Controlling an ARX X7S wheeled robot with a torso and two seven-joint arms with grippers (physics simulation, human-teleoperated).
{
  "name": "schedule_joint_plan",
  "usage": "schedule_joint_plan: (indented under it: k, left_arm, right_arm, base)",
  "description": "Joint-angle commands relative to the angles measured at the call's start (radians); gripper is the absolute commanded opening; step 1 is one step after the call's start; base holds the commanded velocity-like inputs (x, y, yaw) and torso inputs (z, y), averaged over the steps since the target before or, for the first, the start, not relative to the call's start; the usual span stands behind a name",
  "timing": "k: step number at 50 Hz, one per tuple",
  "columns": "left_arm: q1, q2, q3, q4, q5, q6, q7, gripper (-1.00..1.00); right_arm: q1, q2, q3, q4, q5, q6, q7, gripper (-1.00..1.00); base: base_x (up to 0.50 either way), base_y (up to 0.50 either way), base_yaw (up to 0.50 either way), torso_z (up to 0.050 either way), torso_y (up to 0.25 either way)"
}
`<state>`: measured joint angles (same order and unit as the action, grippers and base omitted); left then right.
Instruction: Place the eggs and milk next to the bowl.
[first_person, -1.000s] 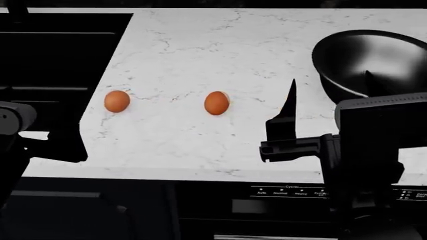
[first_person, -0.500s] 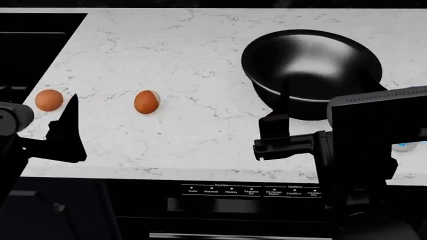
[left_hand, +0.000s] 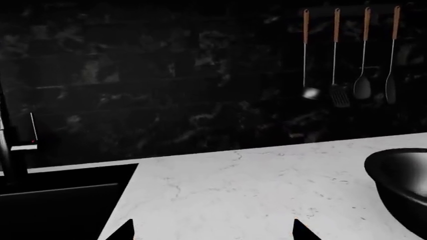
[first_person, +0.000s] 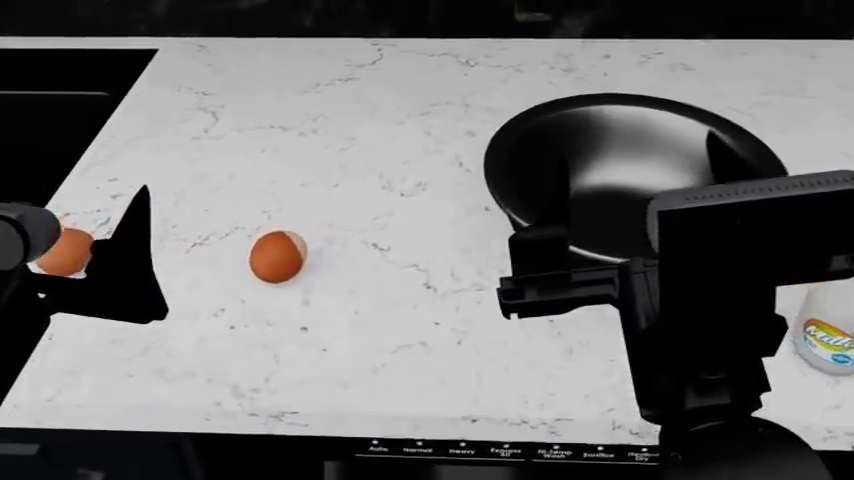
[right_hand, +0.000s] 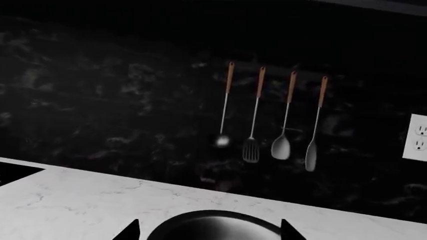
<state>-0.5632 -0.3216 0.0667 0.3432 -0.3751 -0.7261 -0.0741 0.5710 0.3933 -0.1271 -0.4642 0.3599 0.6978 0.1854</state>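
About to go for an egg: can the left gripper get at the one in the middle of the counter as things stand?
Probably yes. The left gripper sits just beside that egg, with only bare counter between them. The other egg is closer but partly hidden behind the arm.

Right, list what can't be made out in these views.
- Milk: head view, mostly hidden by the right arm and cut by the frame edge; label readable.
- Far-left egg: head view, partly covered by the left arm.
- Bowl: near side hidden by the right arm.
- Left gripper and right gripper: only fingertips show in the wrist views.
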Motion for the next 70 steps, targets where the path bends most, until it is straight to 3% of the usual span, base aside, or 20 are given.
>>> schedule_joint_plan:
  k: [1, 25, 43, 70]
  left_arm:
    - [-0.016, 0.03, -0.029, -0.016, 0.002, 0.004, 0.005, 1.0]
    - [-0.015, 0.023, -0.027, -0.011, -0.009, 0.003, -0.003, 1.0]
    - [-0.006, 0.012, -0.029, -0.011, -0.024, -0.009, -0.004, 1.0]
    - [-0.113, -0.163, -0.017, 0.111, -0.233, -0.549, 0.058, 1.0]
  right_arm:
    - [-0.008, -0.014, 0.037, -0.007, 0.001, -0.002, -0.023, 1.0]
    - [0.007, -0.015, 0.013, -0.001, 0.002, -0.005, -0.026, 1.0]
    - [0.008, -0.017, 0.008, 0.001, 0.008, -0.01, -0.023, 1.0]
    - [0.007, -0.008, 0.013, -0.027, 0.033, 0.007, -0.019, 1.0]
  base:
    - [0.35, 0.0, 0.0, 0.0, 0.0]
    - [0.35, -0.11, 0.0, 0.0, 0.0]
    - [0.01, 0.0, 0.0, 0.0, 0.001]
    - [0.0, 0.0, 0.0, 0.0, 0.0]
